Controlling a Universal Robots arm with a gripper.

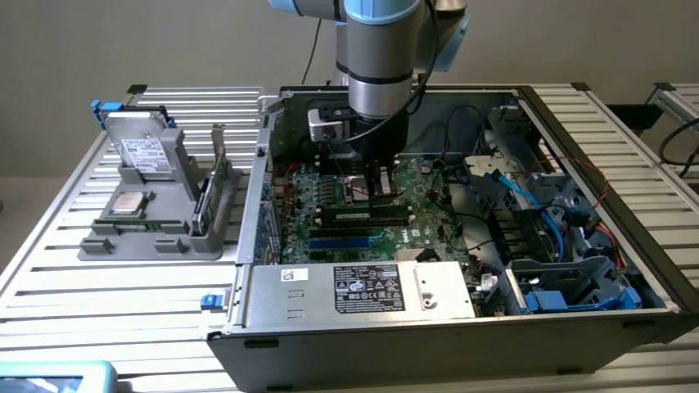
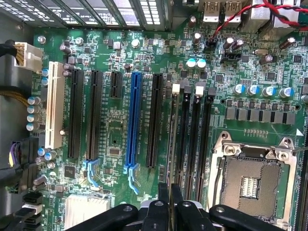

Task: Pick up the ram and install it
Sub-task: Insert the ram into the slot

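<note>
The ram shows edge-on as a thin pale strip along the memory slot nearest the black expansion slots. In the exterior view the ram is a dark stick lying along the motherboard inside the open case. My gripper comes straight down on it, and its two black fingers are pressed close on either side of the stick's edge. The gripper hangs under the arm's wrist, low over the board. Whether the stick is fully seated in the slot cannot be told.
Beside the ram are empty black memory slots and the open CPU socket. A blue slot and a white slot lie further off. The power supply sits at the case front, cables at the exterior view's right, a grey parts holder outside.
</note>
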